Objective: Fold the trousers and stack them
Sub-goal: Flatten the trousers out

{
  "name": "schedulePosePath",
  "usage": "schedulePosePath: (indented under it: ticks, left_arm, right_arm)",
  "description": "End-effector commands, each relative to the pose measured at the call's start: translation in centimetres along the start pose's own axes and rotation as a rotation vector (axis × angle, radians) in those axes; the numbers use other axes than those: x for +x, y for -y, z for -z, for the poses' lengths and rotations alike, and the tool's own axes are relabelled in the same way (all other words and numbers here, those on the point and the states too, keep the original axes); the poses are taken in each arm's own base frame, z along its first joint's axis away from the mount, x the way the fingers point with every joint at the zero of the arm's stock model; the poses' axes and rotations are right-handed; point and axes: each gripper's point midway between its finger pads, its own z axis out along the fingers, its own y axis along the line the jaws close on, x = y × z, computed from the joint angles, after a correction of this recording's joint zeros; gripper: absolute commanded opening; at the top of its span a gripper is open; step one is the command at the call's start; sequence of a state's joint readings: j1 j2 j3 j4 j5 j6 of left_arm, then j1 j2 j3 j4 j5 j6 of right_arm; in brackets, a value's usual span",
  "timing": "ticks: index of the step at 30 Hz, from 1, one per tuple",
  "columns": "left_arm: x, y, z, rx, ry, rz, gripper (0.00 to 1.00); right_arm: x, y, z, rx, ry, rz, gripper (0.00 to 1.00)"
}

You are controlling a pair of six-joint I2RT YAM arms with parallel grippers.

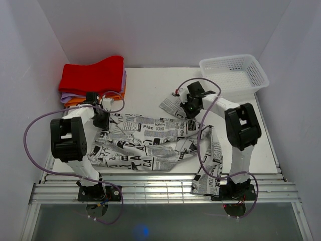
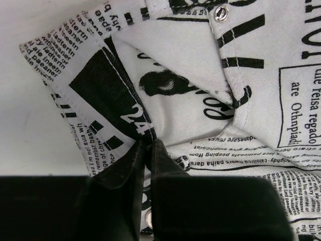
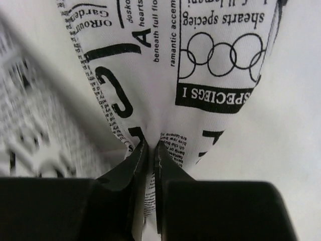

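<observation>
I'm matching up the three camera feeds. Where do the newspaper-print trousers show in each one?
Top external: the trousers sprawl across the middle of the table, one leg trailing to its near edge.
Left wrist: the trousers fill most of the frame, pinched by the left gripper.
Right wrist: the trousers run up the centre from the shut right gripper.
Shared landmark: their black newspaper print.

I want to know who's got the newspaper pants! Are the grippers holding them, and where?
Both hold the trousers: the left gripper pinches the waist end, the right gripper pinches a fold of one leg.
</observation>
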State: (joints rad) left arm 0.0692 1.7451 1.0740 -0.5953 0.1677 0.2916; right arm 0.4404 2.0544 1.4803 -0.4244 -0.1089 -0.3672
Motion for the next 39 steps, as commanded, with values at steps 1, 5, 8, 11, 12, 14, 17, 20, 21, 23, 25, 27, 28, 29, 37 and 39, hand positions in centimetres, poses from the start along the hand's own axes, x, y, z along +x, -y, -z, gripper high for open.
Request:
schedulePosePath:
  ticks: [1, 5, 8, 11, 12, 14, 17, 20, 21, 23, 25, 27, 28, 29, 37, 39]
  left_arm:
    - [0.8, -2.8, -0.5, -0.054, -0.035, 0.0, 0.15]
    - [0.8, -3.5, -0.6, -0.058, -0.036, -0.001, 0.06]
    - [0.6, -4.0, -0.9, -0.069, -0.043, 0.007, 0.01]
    - [0.8, -4.4, -1.2, -0.075, -0.059, 0.018, 0.0]
    - [0.6, -4.5, -1.2, -0.078, -0.056, 0.019, 0.0]
    - [0.5, -4.9, -1.3, -0.085, -0.06, 0.02, 0.0]
    - [0.3, -5.7, -1.0, -0.104, -0.056, 0.023, 0.0]
    - [0.1, -6.4, -0.8, -0.119, -0.049, 0.029, 0.0]
    - [0.1, -6.5, -0.8, -0.12, -0.053, 0.028, 0.0]
    - [0.1, -6.6, -0.8, -0.121, -0.054, 0.03, 0.0]
    - [0.1, -6.5, -0.7, -0.114, -0.052, 0.028, 0.0]
    - [0.2, -6.4, -0.7, -0.11, -0.053, 0.029, 0.0]
    - [0.2, -6.4, -0.7, -0.111, -0.054, 0.029, 0.0]
    - [0.3, -6.6, -0.8, -0.116, -0.054, 0.03, 0.0]
    - [0.2, -7.6, -0.8, -0.129, -0.051, 0.045, 0.0]
    - [0.0, -7.5, -0.8, -0.118, -0.05, 0.048, 0.0]
  right_arm:
    - [6.4, 1.5, 5.5, 0.04, -0.097, -0.11, 0.08]
    - [9.6, 2.3, 10.5, 0.095, -0.079, -0.177, 0.08]
    - [12.3, 3.9, 13.9, 0.199, -0.078, -0.228, 0.08]
    - [17.3, 5.0, 15.4, 0.274, -0.182, -0.266, 0.08]
    - [18.5, 5.3, 15.8, 0.295, -0.213, -0.271, 0.08]
    - [21.6, 5.3, 16.4, 0.302, -0.269, -0.284, 0.08]
    - [25.5, 5.6, 17.6, 0.327, -0.337, -0.311, 0.08]
    - [28.1, 5.4, 18.3, 0.32, -0.398, -0.318, 0.08]
    - [28.8, 4.9, 18.2, 0.295, -0.406, -0.325, 0.08]
    - [29.8, 3.8, 18.6, 0.233, -0.439, -0.351, 0.14]
    - [28.2, 3.9, 19.0, 0.164, -0.353, -0.36, 0.47]
    - [24.9, 4.1, 20.2, 0.101, -0.236, -0.327, 0.75]
    - [23.8, 4.1, 20.7, 0.077, -0.203, -0.307, 0.77]
    - [23.1, 3.2, 21.2, 0.022, -0.188, -0.308, 0.78]
    - [17.6, 5.5, 20.4, -0.046, -0.02, -0.297, 0.55]
    - [15.1, 7.6, 19.0, 0.001, 0.057, -0.292, 0.49]
